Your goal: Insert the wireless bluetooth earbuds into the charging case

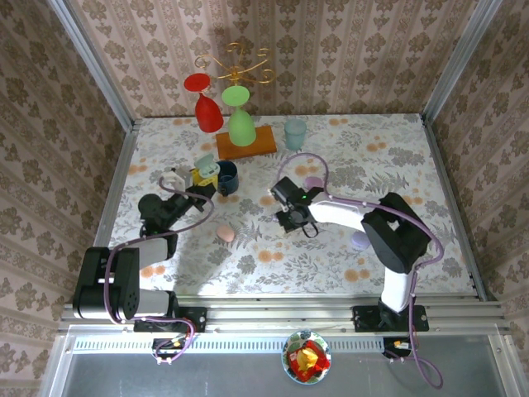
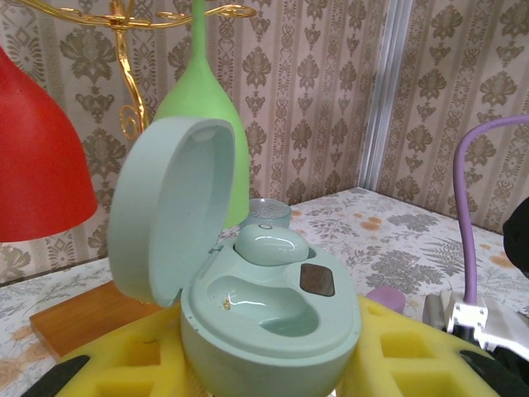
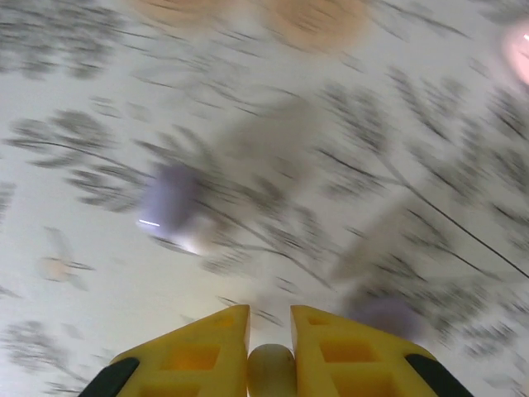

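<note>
On the left of the table, seen from above, the left gripper (image 1: 204, 172) is clamped on the open mint case (image 1: 205, 165), just beside a dark blue cup (image 1: 226, 176). The right gripper (image 1: 291, 217) hangs over mid-table, its jaws too small here to judge. A pink case (image 1: 225, 234) lies between the arms.

From the left wrist, the mint case sits between yellow fingers (image 2: 124, 364) with its lid tipped back. A seated earbud (image 2: 269, 244) fills the far socket, and the near socket (image 2: 264, 302) is empty, which the overhead view cannot tell.

From the right wrist, blurred, the fingers (image 3: 198, 347) are pinched on a small pale held earbud (image 3: 271, 368) above the flowered table (image 3: 372, 124). It probably belongs in that empty socket. Carry it across low, match its shape to the hollow, and release only once it is seated, while the left arm keeps the case steady.
</note>
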`<action>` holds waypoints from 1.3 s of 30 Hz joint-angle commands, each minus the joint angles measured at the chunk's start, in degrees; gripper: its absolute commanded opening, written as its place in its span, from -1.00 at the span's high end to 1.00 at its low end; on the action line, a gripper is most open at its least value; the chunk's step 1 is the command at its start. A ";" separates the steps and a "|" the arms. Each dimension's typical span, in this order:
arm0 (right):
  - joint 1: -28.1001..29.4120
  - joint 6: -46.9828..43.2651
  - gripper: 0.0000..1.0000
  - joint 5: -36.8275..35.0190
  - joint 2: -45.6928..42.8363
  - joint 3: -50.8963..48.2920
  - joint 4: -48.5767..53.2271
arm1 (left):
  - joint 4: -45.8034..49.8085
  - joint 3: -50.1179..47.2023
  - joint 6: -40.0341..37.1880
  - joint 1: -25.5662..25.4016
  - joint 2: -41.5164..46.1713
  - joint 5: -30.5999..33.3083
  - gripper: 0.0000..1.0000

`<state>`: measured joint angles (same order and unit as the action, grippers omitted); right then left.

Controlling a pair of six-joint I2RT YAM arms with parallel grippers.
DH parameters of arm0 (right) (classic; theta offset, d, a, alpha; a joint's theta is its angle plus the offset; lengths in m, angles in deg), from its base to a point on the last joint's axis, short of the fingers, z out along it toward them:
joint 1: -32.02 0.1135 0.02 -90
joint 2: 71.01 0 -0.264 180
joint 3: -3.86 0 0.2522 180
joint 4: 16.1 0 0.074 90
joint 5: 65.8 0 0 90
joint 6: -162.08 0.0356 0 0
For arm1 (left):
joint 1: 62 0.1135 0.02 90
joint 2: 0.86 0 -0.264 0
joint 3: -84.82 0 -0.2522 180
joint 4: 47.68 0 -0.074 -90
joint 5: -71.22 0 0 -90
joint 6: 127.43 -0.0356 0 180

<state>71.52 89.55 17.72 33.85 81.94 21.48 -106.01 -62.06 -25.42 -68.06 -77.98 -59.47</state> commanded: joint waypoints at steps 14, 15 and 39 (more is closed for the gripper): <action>-6.28 5.94 0.41 -5.49 -4.23 -5.50 6.42 | -1.66 0.34 -0.39 -1.32 -0.11 -1.30 0.36; -5.97 6.21 0.34 -6.49 -4.27 -4.72 7.41 | -1.67 0.33 -0.53 -1.32 -0.11 -1.09 0.36; 8.76 9.03 0.19 -34.89 10.33 12.93 32.21 | -1.55 -0.44 -1.20 -0.48 0.22 2.37 0.36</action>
<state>79.91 96.57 -13.32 42.18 93.32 49.63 -105.99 -62.06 -25.48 -69.03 -78.72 -57.30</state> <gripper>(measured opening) 0.412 0.359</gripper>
